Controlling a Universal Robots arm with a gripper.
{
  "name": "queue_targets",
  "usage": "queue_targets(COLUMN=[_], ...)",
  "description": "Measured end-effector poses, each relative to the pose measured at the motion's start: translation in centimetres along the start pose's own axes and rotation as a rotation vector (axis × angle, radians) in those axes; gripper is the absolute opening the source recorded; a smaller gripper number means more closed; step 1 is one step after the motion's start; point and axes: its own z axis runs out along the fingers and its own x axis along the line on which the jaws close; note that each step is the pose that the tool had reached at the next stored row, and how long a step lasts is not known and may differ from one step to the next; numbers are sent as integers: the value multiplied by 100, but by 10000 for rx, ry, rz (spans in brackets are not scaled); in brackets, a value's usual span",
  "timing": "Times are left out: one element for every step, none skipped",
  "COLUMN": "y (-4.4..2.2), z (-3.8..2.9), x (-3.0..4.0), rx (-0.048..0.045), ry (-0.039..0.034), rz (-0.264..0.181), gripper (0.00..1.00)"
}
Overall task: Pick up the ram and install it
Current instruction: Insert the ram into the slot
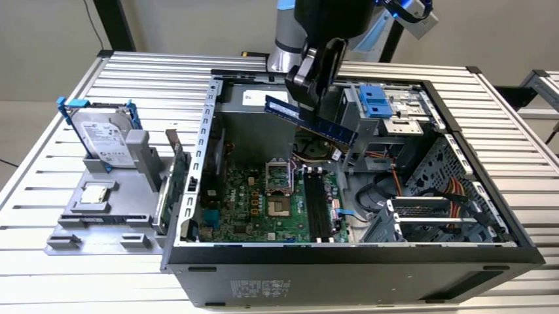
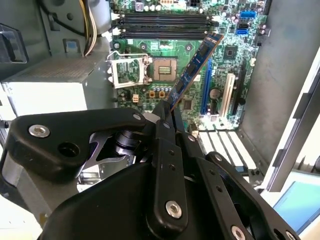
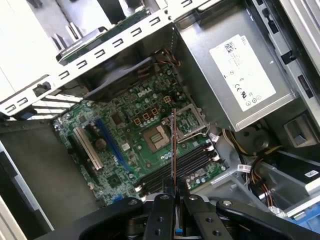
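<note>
**Slatted metal bench [image 1: 524, 131], open tower, RAM up in the air**

Gripper [image 1: 307, 104] is clamped on the ram [image 1: 336, 133], with both fingers pinched onto the blue stick partway along its length. So it's picked up but not seated. In the second wrist view the ram [image 2: 197, 67] pokes out past the gripper [image 2: 167, 114] toward the board.

The bit that matters: the memory slots [image 1: 316, 209] sit below the stick, well apart from it, and they look empty to me. The stick hangs tilted, one end lower, and its long axis looks skewed across the slots rather than running along them (in the first wrist view the ram [image 3: 173, 145] is edge-on, just a thin line over the slots).

Around the slots, inside the case [image 1: 208, 131], there's the motherboard [image 1: 249, 206]. Its open CPU socket [image 1: 277, 175] is just beside the slots, and the orange cables [image 1: 454, 191] are further off. Outside the case, well away from the slots on the exterior view's left, a grey tray [image 1: 131, 226] holds a hard drive [image 1: 105, 134]. An upright green card [image 1: 178, 183] stands at the tray's case-side edge.
</note>
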Motion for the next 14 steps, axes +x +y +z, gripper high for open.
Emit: queue_targets(y=[0,0,0,0,0,0,0,0,0,0,0,0,0,0], z=[0,0,0,0,0,0,0,0,0,0,0,0,0,0], x=[0,0,0,0,0,0,0,0,0,0,0,0,0,0], rx=[-1,-2,-3,-4,-6,-7,-8,-9,-10,-11,-13,-14,-15,-16], ry=[-1,-2,-3,-4,-5,-5,-6,-8,-9,-10,-11,-12,-13,-13], rz=[63,126,192,255,318,382,455,519,586,654,727,791,860,928], gripper=[0,0,0,0,0,0,0,0,0,0,0,0,0,0])
